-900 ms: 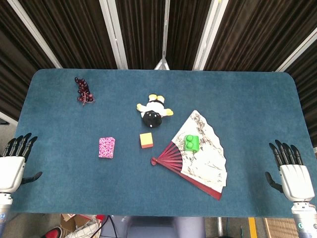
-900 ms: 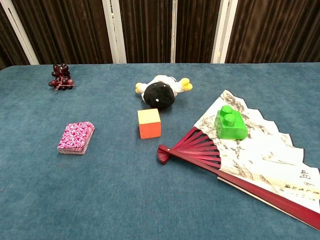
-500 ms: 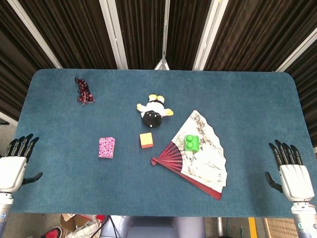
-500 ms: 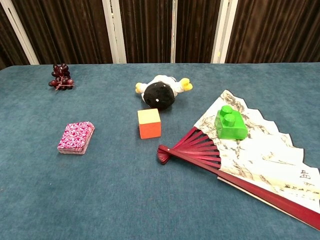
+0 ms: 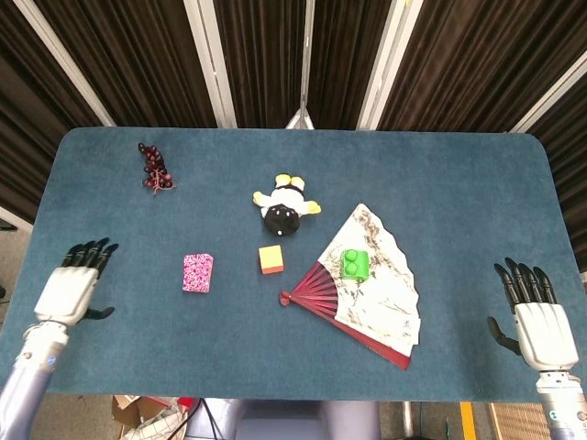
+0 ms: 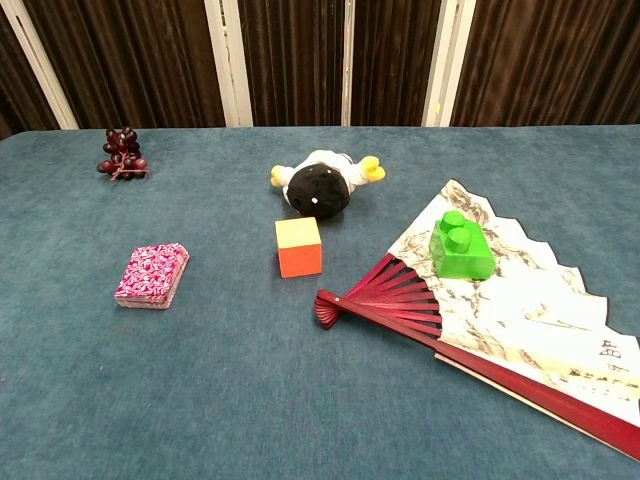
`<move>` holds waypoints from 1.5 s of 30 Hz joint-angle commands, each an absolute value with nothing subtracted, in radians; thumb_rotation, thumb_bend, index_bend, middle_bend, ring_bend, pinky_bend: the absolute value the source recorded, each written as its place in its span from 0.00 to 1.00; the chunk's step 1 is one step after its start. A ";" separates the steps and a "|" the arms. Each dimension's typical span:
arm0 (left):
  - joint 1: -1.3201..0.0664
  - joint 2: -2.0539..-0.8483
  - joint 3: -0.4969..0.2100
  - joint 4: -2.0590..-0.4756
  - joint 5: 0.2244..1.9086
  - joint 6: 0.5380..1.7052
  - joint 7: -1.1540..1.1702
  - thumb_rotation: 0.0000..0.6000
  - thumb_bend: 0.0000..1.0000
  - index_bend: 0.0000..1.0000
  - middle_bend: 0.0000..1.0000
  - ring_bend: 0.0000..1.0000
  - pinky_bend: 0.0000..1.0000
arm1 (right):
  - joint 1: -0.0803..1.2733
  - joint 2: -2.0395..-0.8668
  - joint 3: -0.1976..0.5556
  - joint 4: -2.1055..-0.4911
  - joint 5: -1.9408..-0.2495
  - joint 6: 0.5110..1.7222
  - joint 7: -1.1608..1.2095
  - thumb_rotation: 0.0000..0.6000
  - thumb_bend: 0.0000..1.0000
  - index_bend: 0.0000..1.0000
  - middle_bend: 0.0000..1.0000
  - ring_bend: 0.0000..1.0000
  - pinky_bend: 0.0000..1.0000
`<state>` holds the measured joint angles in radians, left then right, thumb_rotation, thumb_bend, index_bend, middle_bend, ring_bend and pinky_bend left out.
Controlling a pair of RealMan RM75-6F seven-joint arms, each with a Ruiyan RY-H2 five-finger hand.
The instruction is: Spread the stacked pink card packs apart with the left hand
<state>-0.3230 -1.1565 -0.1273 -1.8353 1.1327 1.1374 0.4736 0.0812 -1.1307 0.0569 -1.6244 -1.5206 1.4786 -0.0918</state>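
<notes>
The stacked pink card packs (image 5: 197, 272) (image 6: 152, 275) lie in one neat pile on the blue table, left of centre. My left hand (image 5: 73, 286) hovers over the table's left part, fingers spread and holding nothing, well to the left of the stack. At the table's right front corner my right hand (image 5: 532, 316) is also open with its fingers apart. Neither hand shows in the chest view.
An orange-and-yellow cube (image 5: 270, 259) sits right of the stack. A plush penguin (image 5: 286, 206) lies behind it. An open paper fan (image 5: 367, 289) carries a green brick (image 5: 355, 264). Dark grapes (image 5: 154, 168) rest at the back left.
My left hand has moved right and inward from the table's left edge toward the pink stack. The right hand and all objects have stayed put.
</notes>
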 commanded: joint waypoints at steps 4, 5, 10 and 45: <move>-0.538 -1.327 -0.200 -1.845 0.800 1.055 0.755 1.00 0.12 0.02 0.00 0.00 0.00 | 0.082 -1.129 0.055 -1.625 -1.522 1.477 -0.084 1.00 0.37 0.00 0.00 0.00 0.05; -0.553 -1.344 -0.202 -1.840 0.777 1.061 0.778 1.00 0.12 0.03 0.00 0.00 0.00 | 0.082 -1.129 0.055 -1.624 -1.521 1.476 -0.083 1.00 0.37 0.00 0.00 0.00 0.05; -0.629 -1.423 -0.211 -1.800 0.649 1.097 0.878 1.00 0.15 0.07 0.00 0.00 0.00 | 0.081 -1.126 0.056 -1.625 -1.518 1.476 -0.074 1.00 0.37 0.00 0.00 0.00 0.05; -0.819 -1.608 -0.200 -1.622 0.410 1.128 0.901 1.00 0.40 0.48 0.00 0.00 0.01 | 0.081 -1.123 0.055 -1.628 -1.518 1.476 -0.058 1.00 0.37 0.00 0.00 0.00 0.05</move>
